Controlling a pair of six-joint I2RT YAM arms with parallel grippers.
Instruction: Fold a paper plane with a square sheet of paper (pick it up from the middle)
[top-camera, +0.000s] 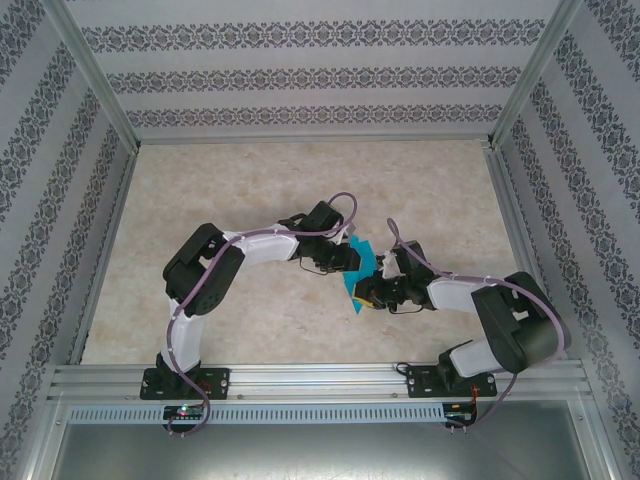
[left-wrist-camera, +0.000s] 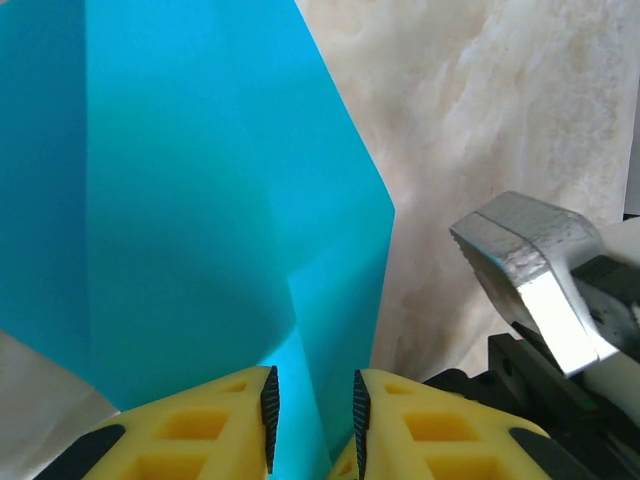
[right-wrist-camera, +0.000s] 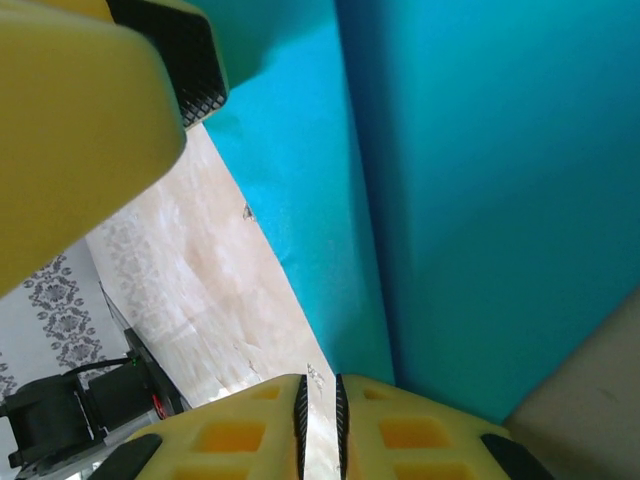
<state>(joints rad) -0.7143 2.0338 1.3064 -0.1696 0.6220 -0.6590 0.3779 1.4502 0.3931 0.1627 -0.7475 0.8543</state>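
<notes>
Turquoise-blue sheet of paper, creased along its length and tilted up rather than lying flat, sits over the middle of the beige marbled tabletop, between the two hands. From above you see the left hand reaching in from the left and the right hand from the right, just beside each other with the sheet between them. In your left wrist view the yellow fingers with black ribbed pads stand on either side of a fold of the sheet, which fills the narrow gap between them, but the left hand is part open and does not have the sheet pinched. The rest of the sheet rises away from that hand as broad blue panels meeting at a crease. To their right a grey metal bracket on the right arm shows against the tabletop. In your right wrist view the right hand's fingers are drawn almost together, leaving a thin slit. The sheet's edge runs down to that slit, but you cannot tell whether it is caught there. One finger of the left hand lies against the sheet at upper left.
</notes>
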